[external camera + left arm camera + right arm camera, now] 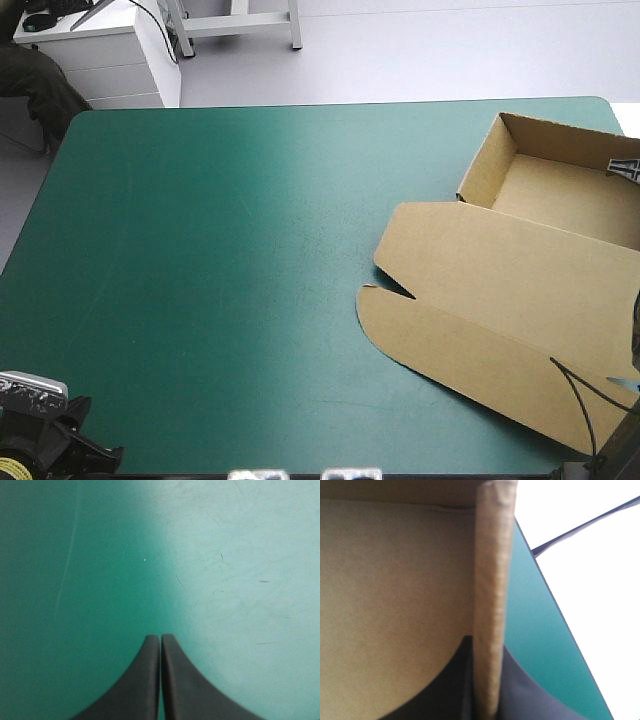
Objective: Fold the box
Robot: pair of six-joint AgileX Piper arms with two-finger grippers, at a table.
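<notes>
We judge the box (520,290) mostly folded: at the table's far right, walls raised, lid flat. Our right gripper (486,642) clamps one wall; left gripper (160,636) pinched together, empty, over the teal-green cover (200,250)

Bright, even overhead light fills the high view. The teal-green table cover (200,300) shows a pale sheen across its far middle and darkens toward the near corners. The open brown cardboard box (520,270) casts only a thin, soft shadow along its lid's edge. In the left wrist view, glare washes the cover pale on one side of the left gripper (160,637), picking out fine scratches. In the right wrist view, nearly everything beyond the table's edge burns out to white.
</notes>
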